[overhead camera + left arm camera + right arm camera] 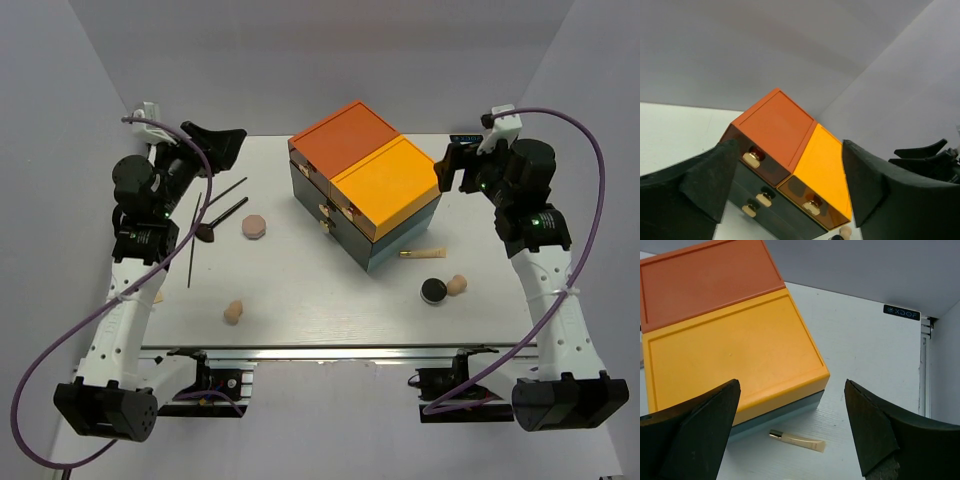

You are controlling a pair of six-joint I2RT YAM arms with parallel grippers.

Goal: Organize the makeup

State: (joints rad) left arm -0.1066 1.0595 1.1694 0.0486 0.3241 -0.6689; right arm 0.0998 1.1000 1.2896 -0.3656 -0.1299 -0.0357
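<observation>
The left tool point(787, 170) and right tool point(790, 405) both gape wide, holding and touching nothing. On the bench point(320, 310), brushes point(225, 215) and sponges point(254, 227) lie left of the box point(365, 185), with the tube point(797, 440) and compact point(432, 291) to its right.

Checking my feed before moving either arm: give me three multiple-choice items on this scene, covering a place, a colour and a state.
1. Where does the gold-tipped tube lie, relative to the drawer box? A on top; B in an open drawer; C on the table beside its yellow end.
2. The box's top is: A orange and yellow; B all black; C green and white.
3. The right hand is: A shut on the tube; B open, empty; C shut, empty.
C: it lies flat on the table by the yellow end. A: both colours show from above. B: its fingers stand wide apart, gripping nothing.
</observation>
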